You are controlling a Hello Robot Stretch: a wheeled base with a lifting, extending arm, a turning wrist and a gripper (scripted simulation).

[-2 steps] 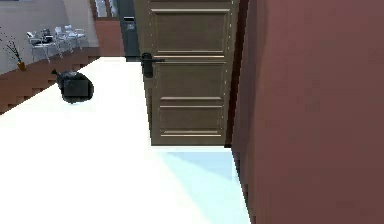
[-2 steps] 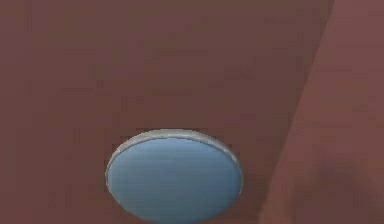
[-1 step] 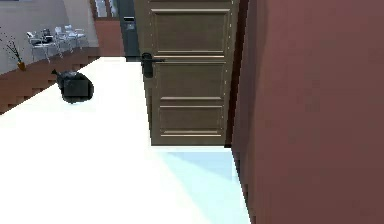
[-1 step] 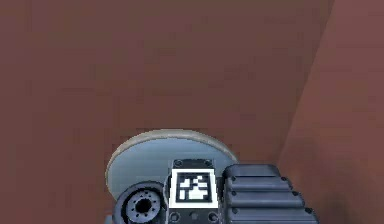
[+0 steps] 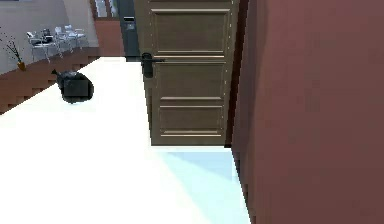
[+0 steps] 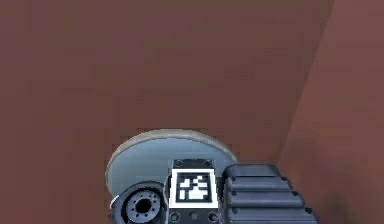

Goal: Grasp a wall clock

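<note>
In the arm side view the dark ribbed arm rises from the bottom edge. A white square marker with black marks sits at its end, with the gripper just left of it. Behind them a round pale grey disc with a lighter rim, shaped like a wall clock, lies against the reddish-brown wall. I cannot tell whether the gripper holds anything. In the forward view a brown panelled wooden door stands beyond the white floor, where a black rounded object lies at the left.
</note>
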